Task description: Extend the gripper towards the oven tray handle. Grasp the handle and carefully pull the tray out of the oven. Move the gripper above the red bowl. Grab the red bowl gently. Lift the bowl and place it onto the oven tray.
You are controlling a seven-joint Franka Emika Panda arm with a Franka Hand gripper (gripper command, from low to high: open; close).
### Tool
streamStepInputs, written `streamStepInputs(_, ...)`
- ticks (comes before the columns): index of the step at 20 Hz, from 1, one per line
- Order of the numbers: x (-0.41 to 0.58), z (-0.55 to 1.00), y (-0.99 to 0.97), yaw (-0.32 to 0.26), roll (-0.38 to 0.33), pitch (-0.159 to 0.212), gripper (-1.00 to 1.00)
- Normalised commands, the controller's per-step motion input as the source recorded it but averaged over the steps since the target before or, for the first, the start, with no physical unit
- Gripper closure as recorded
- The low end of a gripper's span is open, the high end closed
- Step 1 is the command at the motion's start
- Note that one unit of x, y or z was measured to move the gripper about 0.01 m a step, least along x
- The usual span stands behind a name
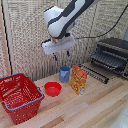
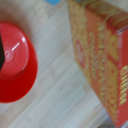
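Arm above a wooden table, woven screen behind.

The table (image 1: 100, 107) is pale wood. The gripper (image 1: 61, 56) hangs open and empty over the table in front of the blue cup (image 1: 65, 74). The red bowl (image 1: 52, 88) sits at its 7 o'clock, the box (image 1: 78, 80) at 4, the basket (image 1: 21, 96) far left. The tray (image 1: 95, 71) juts from the oven (image 1: 112, 55).

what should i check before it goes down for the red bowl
1. Tray pulled out of oven: ok.
2. Gripper empty: ok, nothing between its fingers.
3. Gripper over bowl: not ok, it hangs between bowl and box.
4. Bowl upright and empty: ok.
5. Room around bowl: cannot tell; the box and basket flank it.
6. Jaw width enough for rim: ok.
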Motion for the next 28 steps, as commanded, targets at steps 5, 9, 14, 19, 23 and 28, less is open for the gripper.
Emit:
streamStepInputs(5,-0.167,-0.43,0.52,-0.033,0.226,0.008,-1.00)
streamStepInputs(9,-0.414,-0.41,0.19,-0.022,0.126,0.000,-1.00)
streamStepInputs(14,-0.601,-0.18,-0.04,-0.007,0.048,0.000,-1.00)
streamStepInputs(19,-0.474,-0.26,-0.09,0.019,0.000,-0.007,-1.00)
streamStepInputs(23,-0.163,-0.37,-0.44,0.061,0.000,-0.033,-1.00)
streamStepInputs(28,0.021,-0.31,-0.57,0.046,0.042,-0.042,-1.00)
